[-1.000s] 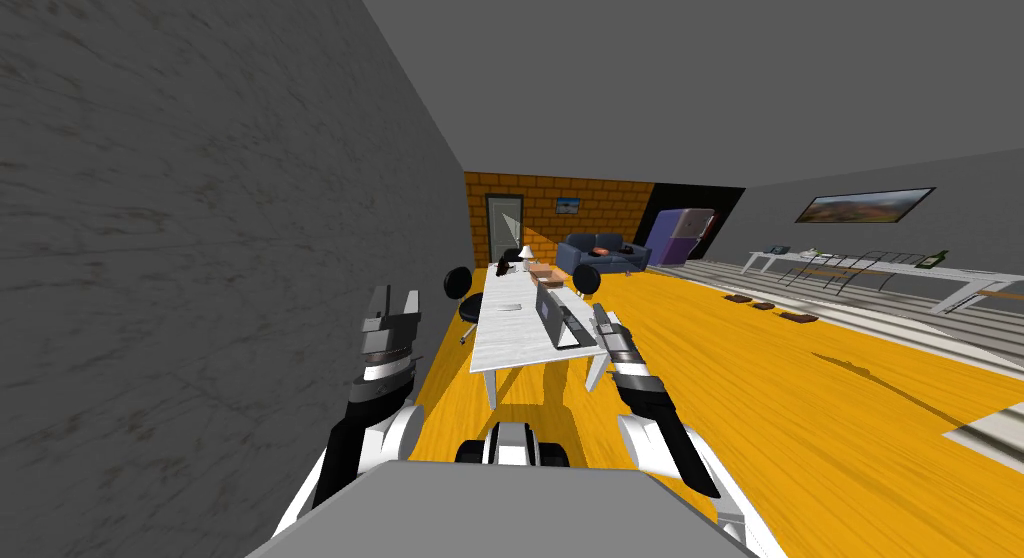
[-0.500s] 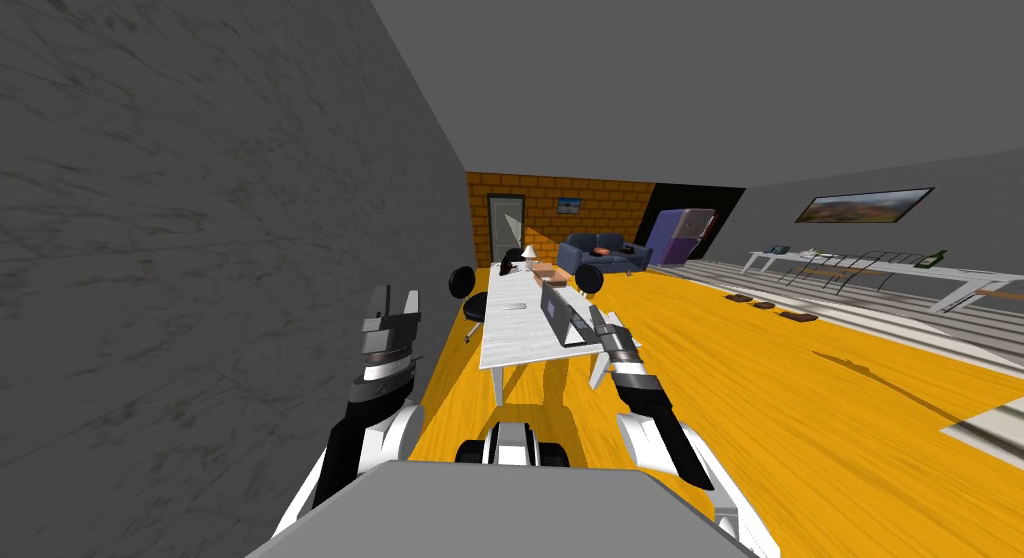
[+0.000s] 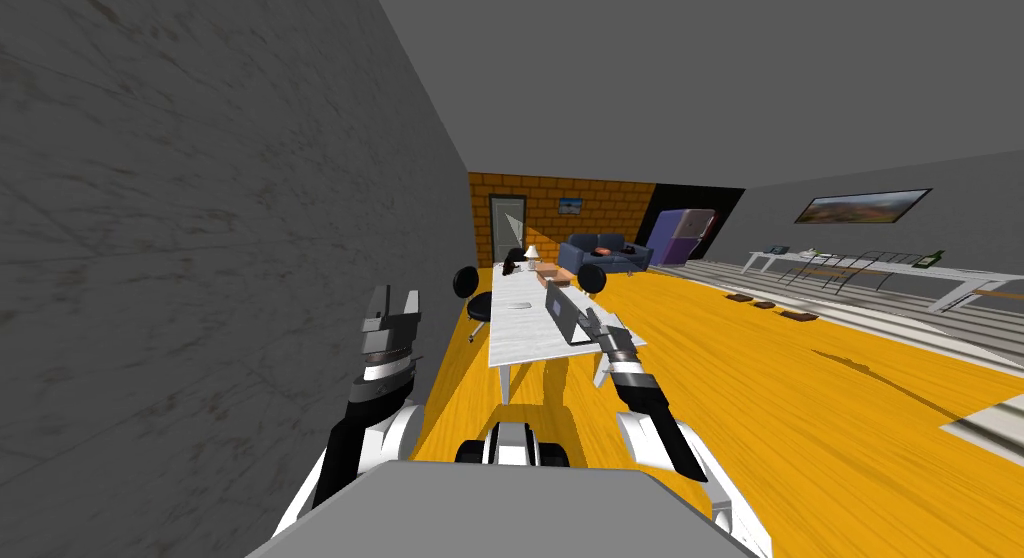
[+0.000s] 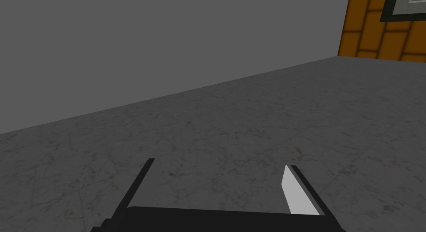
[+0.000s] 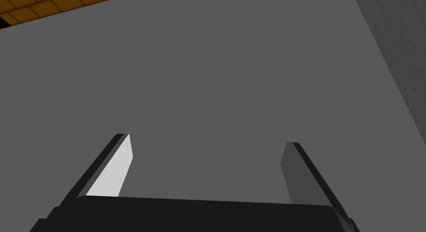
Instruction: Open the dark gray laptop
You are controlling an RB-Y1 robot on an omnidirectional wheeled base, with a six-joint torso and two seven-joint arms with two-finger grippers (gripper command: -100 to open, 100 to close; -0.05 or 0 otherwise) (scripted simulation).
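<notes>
Counting from the head view: two grippers, one dark grey laptop [image 3: 557, 310], two long white tables, one along the right wall and one in front, two black chairs [image 3: 466, 281] plainly at the front table's sides, one white lamp [image 3: 530, 251] and a few brown boxes [image 3: 550, 272] at its far end, one flat pale item [image 3: 517, 305] on its top. Far beyond the right gripper [image 3: 596, 324]: one blue sofa [image 3: 600, 254], one purple fridge [image 3: 680, 232], one door [image 3: 505, 227]. Off to that gripper's right, three dark mats [image 3: 763, 305] on the yellow floor [image 3: 800, 402]. Right gripper spread wide, fingers [image 5: 113, 171] well parted and gripping nothing, raised at the table's near corner. Laptop just beside those fingers, to their left and slightly beyond, on the half of the table nearer that gripper, lid already standing steeply up. Touching the laptop or just clear of it: cannot tell. Left gripper [image 3: 394, 304] likewise spread, fingers [image 4: 297, 194] apart and empty, held up close to the grey wall [image 3: 200, 232], well apart from the laptop, with the left part of the table between.
</notes>
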